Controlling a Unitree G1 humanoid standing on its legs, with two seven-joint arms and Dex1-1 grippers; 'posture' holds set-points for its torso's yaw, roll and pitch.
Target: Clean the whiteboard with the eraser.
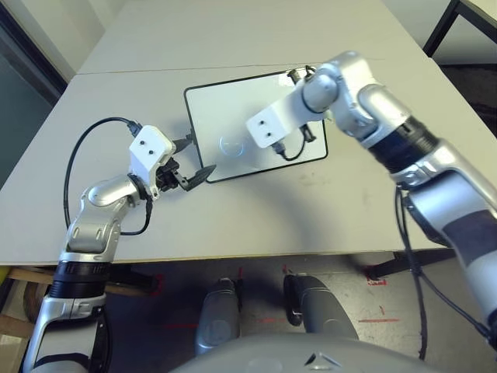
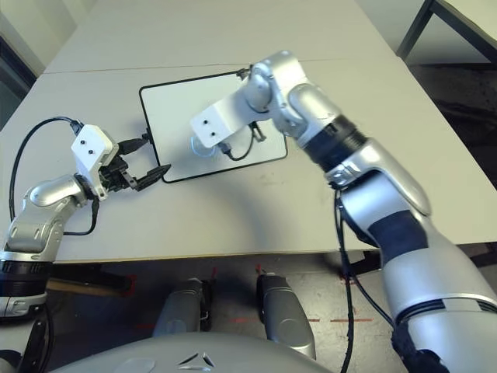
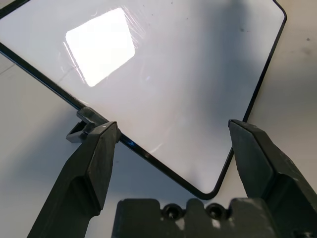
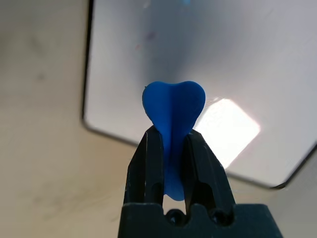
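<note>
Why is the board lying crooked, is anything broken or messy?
Nothing looks broken. The glossy white board with the thin black frame just lies turned at an angle on the grey table, and it looks wiped clean. The right claw pinches the blue bone-shaped eraser.

The pale grey table (image 1: 256,217) spreads wide, and a thin seam (image 1: 132,71) runs across its far part — two tops pushed together. Off the far right corner stands a dark-framed piece of furniture (image 1: 446,23) on a dark floor. Below the near edge, a dark grey floor carries red tape marks (image 1: 378,281) — short strips and dashes.
</note>
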